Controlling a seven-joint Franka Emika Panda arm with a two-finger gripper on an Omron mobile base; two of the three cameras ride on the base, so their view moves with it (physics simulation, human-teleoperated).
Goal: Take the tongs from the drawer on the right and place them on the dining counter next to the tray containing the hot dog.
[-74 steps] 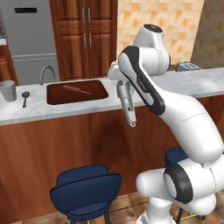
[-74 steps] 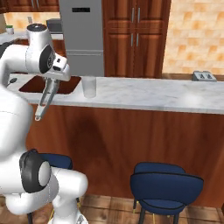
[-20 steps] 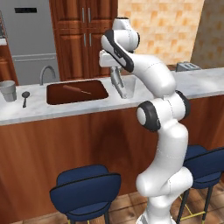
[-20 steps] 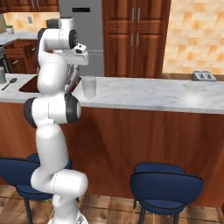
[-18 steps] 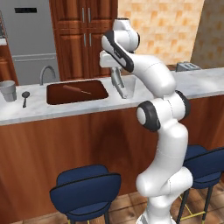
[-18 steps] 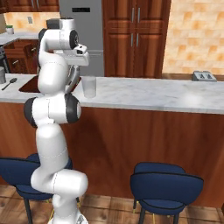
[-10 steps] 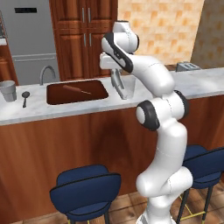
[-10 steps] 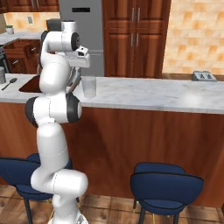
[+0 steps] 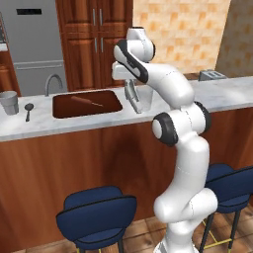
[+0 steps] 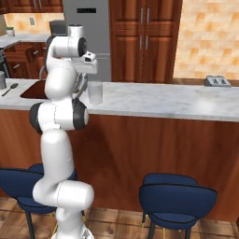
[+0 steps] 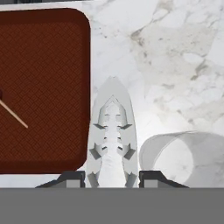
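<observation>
My gripper is shut on the silver-grey tongs, which point down at the marble dining counter. The dark reddish-brown tray lies just left of the tongs, with the thin hot dog on it. In the left base view the gripper hangs over the dining counter, and the tongs reach down just right of the tray holding the hot dog. Whether the tong tips touch the counter I cannot tell.
A clear glass stands right beside the tongs. A grey cup and a small dark spoon sit at the counter's left end, a toaster at the far right. Blue stools stand below.
The arm swung up from in front of the counter to above it, carrying the tongs. Over the last second the tongs sank slightly toward the marble beside the tray.
</observation>
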